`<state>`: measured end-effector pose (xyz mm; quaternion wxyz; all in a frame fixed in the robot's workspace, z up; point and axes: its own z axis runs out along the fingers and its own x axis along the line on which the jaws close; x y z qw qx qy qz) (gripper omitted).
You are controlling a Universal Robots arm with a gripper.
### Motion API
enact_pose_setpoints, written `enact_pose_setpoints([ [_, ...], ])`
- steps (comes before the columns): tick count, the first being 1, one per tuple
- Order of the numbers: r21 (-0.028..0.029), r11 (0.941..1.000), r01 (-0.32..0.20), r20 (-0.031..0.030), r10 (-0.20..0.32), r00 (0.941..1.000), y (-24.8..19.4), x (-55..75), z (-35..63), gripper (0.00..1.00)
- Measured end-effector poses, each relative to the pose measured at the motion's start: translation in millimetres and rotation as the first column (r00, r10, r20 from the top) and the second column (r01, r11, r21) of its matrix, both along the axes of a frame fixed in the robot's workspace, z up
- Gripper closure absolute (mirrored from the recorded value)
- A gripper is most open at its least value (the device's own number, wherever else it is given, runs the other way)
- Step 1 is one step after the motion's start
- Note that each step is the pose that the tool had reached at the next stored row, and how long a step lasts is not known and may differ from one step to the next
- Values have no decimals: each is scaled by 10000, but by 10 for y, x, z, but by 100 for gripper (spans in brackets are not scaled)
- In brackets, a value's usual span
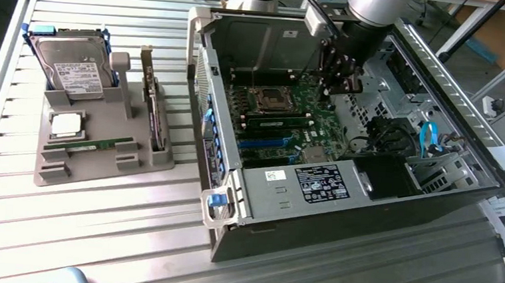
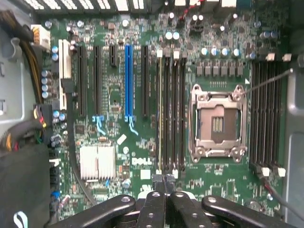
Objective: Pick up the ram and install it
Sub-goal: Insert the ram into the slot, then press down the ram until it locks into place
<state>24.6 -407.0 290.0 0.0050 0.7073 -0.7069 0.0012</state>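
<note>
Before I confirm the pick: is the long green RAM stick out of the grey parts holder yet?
No, still in. The long green RAM stick lies flat in the grey parts holder, while the gripper hangs shut and empty inside the computer case.

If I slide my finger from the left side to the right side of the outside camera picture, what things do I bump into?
Hard drive → silver processor chip → ram → expansion card → open computer case → the gripper inside it → blue cable.

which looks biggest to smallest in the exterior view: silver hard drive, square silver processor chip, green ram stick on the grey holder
1. silver hard drive
2. green ram stick, longer but much thinner
3. square silver processor chip

The last two are close; ranking unsure.
</note>
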Motion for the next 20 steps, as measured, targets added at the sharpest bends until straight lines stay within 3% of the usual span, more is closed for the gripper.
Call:
enact_pose_setpoints([
  [5,-1,10000,-1,0,1,10000,0,106,0,89],
  [20,-6,10000,-1,-1,1,10000,3,114,0,89],
])
